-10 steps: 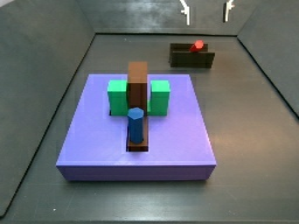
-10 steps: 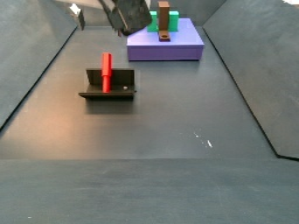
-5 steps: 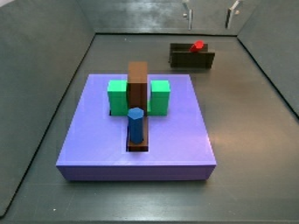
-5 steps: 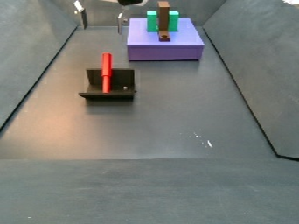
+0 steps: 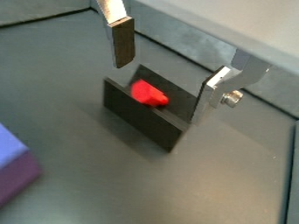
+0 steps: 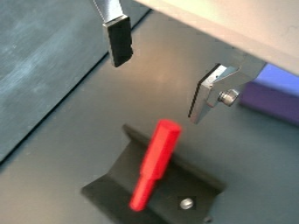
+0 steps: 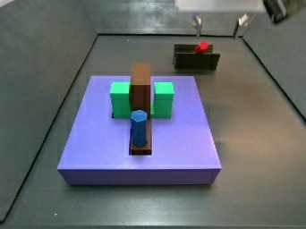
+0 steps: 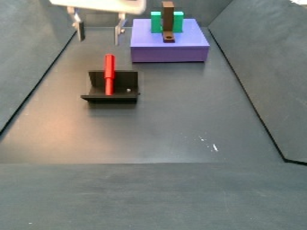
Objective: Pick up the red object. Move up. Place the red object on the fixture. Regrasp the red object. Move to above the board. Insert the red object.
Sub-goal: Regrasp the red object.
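Note:
The red object [image 8: 109, 72] is a small red peg lying in the dark fixture [image 8: 111, 88] on the floor. It also shows in the other side view [image 7: 203, 46] and in both wrist views [image 5: 149, 93] [image 6: 152, 166]. My gripper [image 8: 100, 30] hangs open and empty above the fixture, its fingers wide apart; it shows in both wrist views [image 5: 163, 72] [image 6: 162, 81] and in the other side view [image 7: 220, 23]. The purple board [image 7: 141, 134] carries two green blocks [image 7: 160, 98], a brown bar [image 7: 141, 85] and a blue peg [image 7: 139, 127].
Grey walls enclose the dark floor. The board [image 8: 171, 43] stands in front of the fixture, a little apart from it. The fixture [image 7: 196, 59] sits near the back wall.
The gripper has moved a little sideways and has come lower. The red object and the board's pieces have not moved.

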### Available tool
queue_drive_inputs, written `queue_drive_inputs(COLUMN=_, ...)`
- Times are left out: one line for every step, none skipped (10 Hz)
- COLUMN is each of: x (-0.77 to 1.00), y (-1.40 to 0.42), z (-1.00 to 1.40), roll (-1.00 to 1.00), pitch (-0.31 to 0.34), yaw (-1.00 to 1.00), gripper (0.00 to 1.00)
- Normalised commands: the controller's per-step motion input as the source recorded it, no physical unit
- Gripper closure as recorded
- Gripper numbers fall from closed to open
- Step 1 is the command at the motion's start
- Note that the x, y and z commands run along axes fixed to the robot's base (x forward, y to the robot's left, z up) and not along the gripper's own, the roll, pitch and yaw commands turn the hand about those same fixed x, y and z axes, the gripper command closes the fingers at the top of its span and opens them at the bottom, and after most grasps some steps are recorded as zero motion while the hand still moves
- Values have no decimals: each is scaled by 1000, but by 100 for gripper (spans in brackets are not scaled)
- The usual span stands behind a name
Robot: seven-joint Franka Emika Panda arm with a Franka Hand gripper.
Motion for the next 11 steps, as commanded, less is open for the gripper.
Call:
queue_drive_inputs(x=54, y=154, z=-383, roll=723, pitch=11, yaw=174, gripper=0)
queue_drive_inputs(x=-83, y=303, z=-220, roll=646, pitch=0, yaw=160, gripper=0)
queue_drive_inputs(x=-203, y=257, z=0, roll=571, pitch=0, yaw=137, gripper=0)
queue_drive_inputs(x=-169, y=220, z=0, roll=500, pitch=0, yaw=149, gripper=0)
queue_drive_inputs(x=-57, y=100, z=-211, roll=589, pitch=-40, yaw=206, gripper=0)
queue_drive_inputs(x=0, y=66, z=-371, roll=566, pitch=-126, yaw=263, gripper=0)
queue_drive_inputs(x=-314, y=3, z=-160, roll=297, pitch=-351, yaw=240, gripper=0)
queue_drive_inputs(x=0, y=0, z=-9, roll=211, pitch=-386, yaw=366, gripper=0)
queue_drive_inputs(x=0, y=0, z=0, roll=329, pitch=-263, yaw=357, gripper=0)
queue_drive_inputs(x=14, y=0, z=0, roll=380, pitch=-174, yaw=360, gripper=0)
queue_drive_inputs(x=109, y=-31, z=-6, roll=557, pitch=-91, yaw=306, gripper=0)
